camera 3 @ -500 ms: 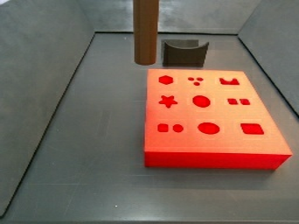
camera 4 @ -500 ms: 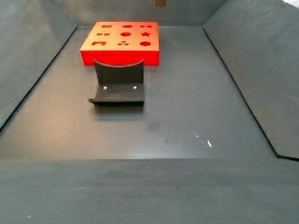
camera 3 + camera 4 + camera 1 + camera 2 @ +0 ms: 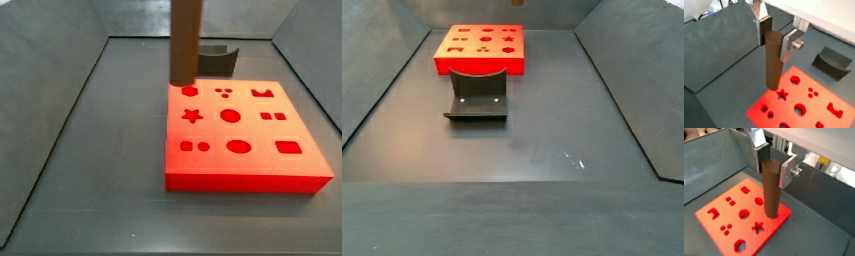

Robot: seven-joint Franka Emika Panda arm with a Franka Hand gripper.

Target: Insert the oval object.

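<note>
Where the dark grey floor (image 3: 543,130) runs out, it meets sloped grey walls (image 3: 54,110) on each side, so the workspace reads as a shallow bin; floor is matte w/ a few small pale scuffs in a side view.

Red block (image 3: 243,135) sits flat on the floor toward one end, top face cut w/ shaped holes: star, circles, squares, paired dots, a notched shape. It also shows in a side view at the far end (image 3: 481,48), and from above in both wrist views (image 3: 797,102) (image 3: 741,220).

Fixture (image 3: 477,95), dark L-shaped bracket on base plate, stands on the floor just beside the block; a side view shows it behind the block's far edge (image 3: 214,58), a wrist view shows it off the block's corner (image 3: 832,61).

The oval object (image 3: 186,40), long brown rod, hangs upright above the floor, lower end over the block's far-left corner area in a side view, apart from the block's top as far as can be told. In both wrist views (image 3: 773,60) (image 3: 771,190) its lower end lies over the block's edge near the star hole.

Gripper (image 3: 774,34) is up above the block, silver fingers (image 3: 789,170) clamped on the rod's upper part, one each side. Gripper itself is out of frame in both side views.
</note>
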